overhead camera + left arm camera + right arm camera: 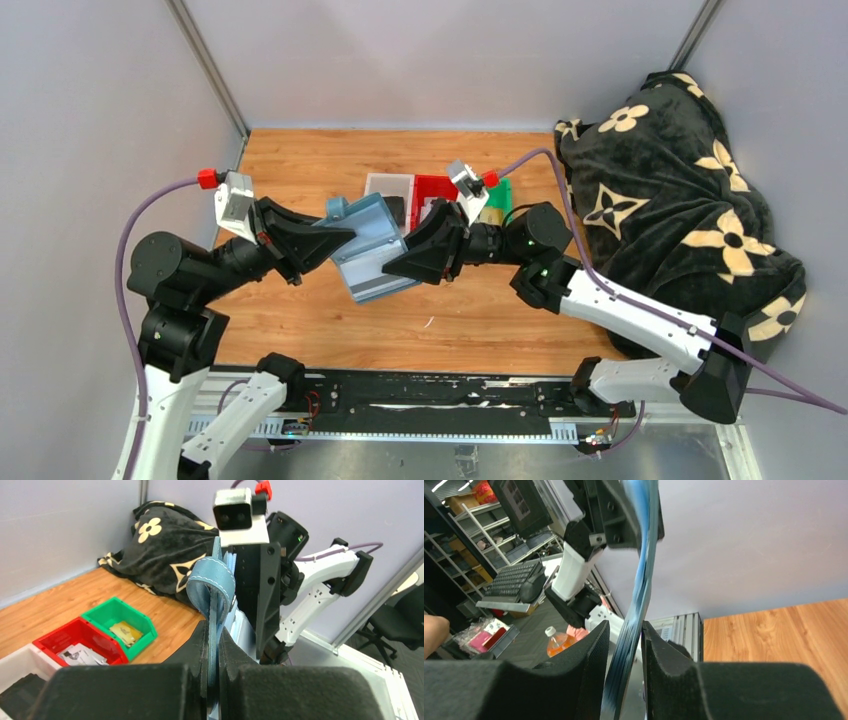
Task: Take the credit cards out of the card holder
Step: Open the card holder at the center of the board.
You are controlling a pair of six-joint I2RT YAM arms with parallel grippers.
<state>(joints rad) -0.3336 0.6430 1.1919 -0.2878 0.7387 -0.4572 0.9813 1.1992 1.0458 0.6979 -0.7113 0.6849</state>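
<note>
**A:** Where is the card holder (372, 250) sitting?

**B:** It is not lying on the table (480, 320). It is hanging tilted in the air between the two arms, on the near side of the white bin (385, 183) and the red bin (437, 186).

**A:** What is the left gripper (345, 238) doing?

**B:** It is pinching the holder's left side. In the left wrist view its fingers (197, 645) are pressing flat against the blue material with no gap, and a stitched loop (212, 582) is curling over above them.

**A:** And the right gripper (395, 268)?

**B:** It is coming in from the opposite side, and its fingers (664, 655) are flanking the holder's lower-right edge. In the right wrist view one finger is touching that edge, but a sliver of background is showing beside the other. It is not truly squeezing; whether it is opening or closing cannot be told.

**A:** Are the credit cards showing?

**B:** Both wrist cameras are seeing the holder edge-on, so the cards cannot be made out.

**A:** What else is lying around?

**B:** A green bin (500, 195) is sitting just beside the red one, and a black flowered blanket (680, 200) is lying heaped at the right.
</note>
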